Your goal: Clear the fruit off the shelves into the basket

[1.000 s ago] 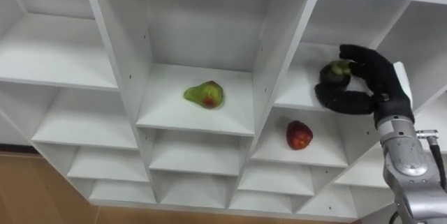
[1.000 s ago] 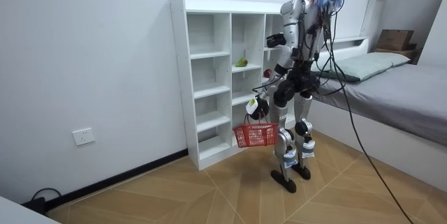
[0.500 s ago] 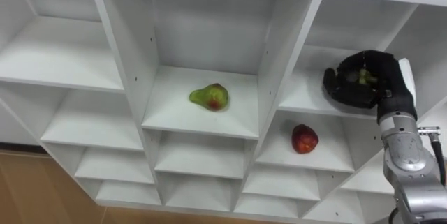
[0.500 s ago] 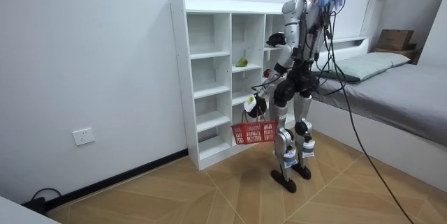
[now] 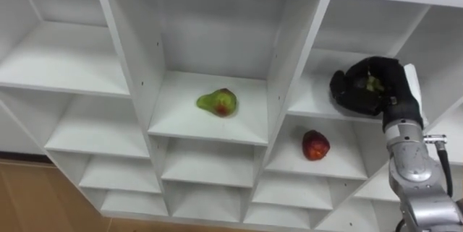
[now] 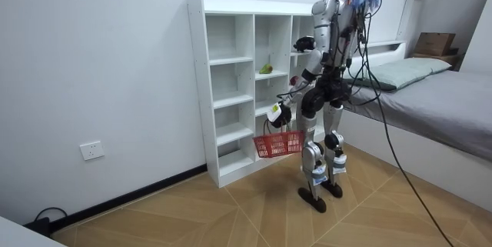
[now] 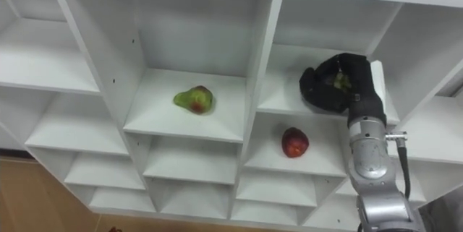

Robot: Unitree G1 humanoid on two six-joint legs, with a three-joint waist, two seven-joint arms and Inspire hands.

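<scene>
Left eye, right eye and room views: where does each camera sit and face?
Left eye view: robot's head, facing the closet; right hand curled round a dark, green-topped fruit.
Right eye view: same head, slightly aside; same hand, pear, red fruit.
Room view: off in the room; whole robot, basket hanging from left hand.
All share closet and right hand.

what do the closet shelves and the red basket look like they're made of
The closet looks like white laminated board: smooth matte faces, square edges, peg holes in the side walls. The basket looks like red plastic, going by its open mesh walls, though too small to be sure.
</scene>
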